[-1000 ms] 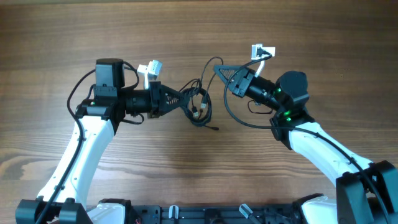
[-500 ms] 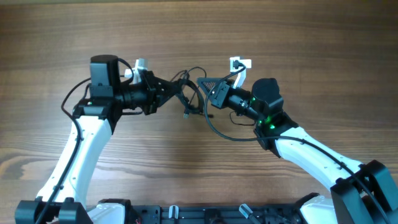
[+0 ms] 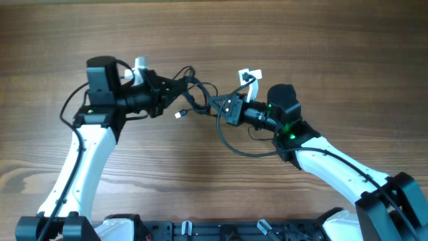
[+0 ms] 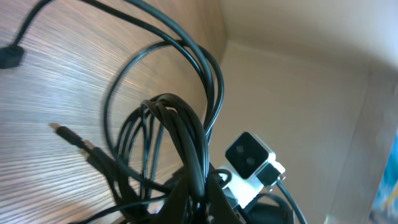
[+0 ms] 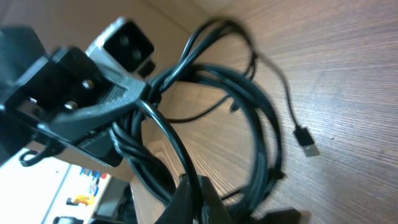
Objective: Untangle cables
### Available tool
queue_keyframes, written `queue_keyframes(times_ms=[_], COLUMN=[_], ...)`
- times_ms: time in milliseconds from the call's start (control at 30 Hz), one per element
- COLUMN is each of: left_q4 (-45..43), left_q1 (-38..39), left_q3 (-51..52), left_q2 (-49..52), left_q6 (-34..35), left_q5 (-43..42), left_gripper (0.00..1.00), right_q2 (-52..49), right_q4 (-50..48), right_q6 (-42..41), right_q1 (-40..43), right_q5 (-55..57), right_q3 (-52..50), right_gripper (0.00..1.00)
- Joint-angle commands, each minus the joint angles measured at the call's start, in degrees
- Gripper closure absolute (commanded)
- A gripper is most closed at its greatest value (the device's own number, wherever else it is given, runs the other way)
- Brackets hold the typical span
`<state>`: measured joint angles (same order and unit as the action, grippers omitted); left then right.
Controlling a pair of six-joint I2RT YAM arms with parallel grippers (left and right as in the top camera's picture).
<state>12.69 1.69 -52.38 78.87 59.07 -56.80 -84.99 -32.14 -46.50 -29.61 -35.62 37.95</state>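
Observation:
The cables [image 3: 199, 95] are thin black cords tangled in a bundle, lifted above the wooden table between my two grippers. My left gripper [image 3: 182, 87] is shut on the thick part of the bundle; in the left wrist view the cables [image 4: 177, 127] rise in loops out of the gripper [image 4: 200, 200]. Just to the right, my right gripper [image 3: 221, 107] is shut on a single strand; in the right wrist view this strand [image 5: 163, 127] runs down into the gripper [image 5: 194, 190]. The two grippers are close together. A plug end [image 3: 179, 115] dangles below the bundle.
A long loop of cable [image 3: 244, 151] sags from the right gripper towards the table. A flat plug [image 5: 306, 140] and a jack plug [image 4: 69, 134] hang loose over the wooden table [image 3: 200, 187]. The arm bases stand at the front edge.
Both grippers have moved left with the cables, the left one slightly back and the right one towards the front, and have come closer together. The bundle is more bunched up, and the dangling plug has swung left.

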Motion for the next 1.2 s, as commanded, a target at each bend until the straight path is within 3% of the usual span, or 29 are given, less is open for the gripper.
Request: queue_keyframes(times_ms=[0,267,433,467,533,567,600,867,1000,1067,1167], left_q4=[-4.7,-12.0,-12.1,-12.0,-12.1,-12.0,-12.1,-11.6,-10.6,-9.0,-1.1], left_q1=[4.6,8.0,8.0,8.0,8.0,7.9,7.9,6.7,5.4,5.2,5.3], left_q3=[-0.9,-0.9,-0.9,-0.9,-0.9,-0.9,-0.9,-0.9,-0.9,-0.9,-0.9], left_q2=[0.3,0.3,0.3,0.3,0.3,0.3,0.3,0.3,0.3,0.3,0.3], left_q6=[-0.3,-0.3,-0.3,-0.3,-0.3,-0.3,-0.3,1.5,0.5,-5.2,-19.1], left_q5=[-0.3,-3.0,-3.0,-3.0,-2.7,-1.9,-1.2,3.7,3.9,2.8,-2.0], left_gripper=[0.96,0.96,0.96,0.96,0.96,0.96,0.96,0.96,0.96,0.96,0.96], right_q2=[-0.3,-0.3,-0.3,-0.3,-0.3,-0.3,-0.3,0.3,0.3,0.3,0.3], right_q4=[0.5,3.6,2.6,2.2,2.3,2.5,2.6,3.5,11.7,16.1,18.3], right_q6=[3.7,4.6,4.4,4.4,4.4,4.4,4.3,-3.6,-3.6,-3.5,-1.3], right_q1=[-1.6,-1.7,-1.7,-1.7,-1.6,-1.5,-1.1,7.0,9.4,10.3,10.3], right_q5=[-2.2,-2.2,-2.2,-2.2,-2.2,-2.2,-2.2,-11.0,-10.8,-10.8,-11.0], right_q3=[0.6,0.6,0.6,0.6,0.6,0.6,0.6,0.6,0.6,0.6,0.6], right_gripper=[0.95,0.94,0.91,0.84,0.48,0.21,0.00,0.00,0.01,0.00,0.00])
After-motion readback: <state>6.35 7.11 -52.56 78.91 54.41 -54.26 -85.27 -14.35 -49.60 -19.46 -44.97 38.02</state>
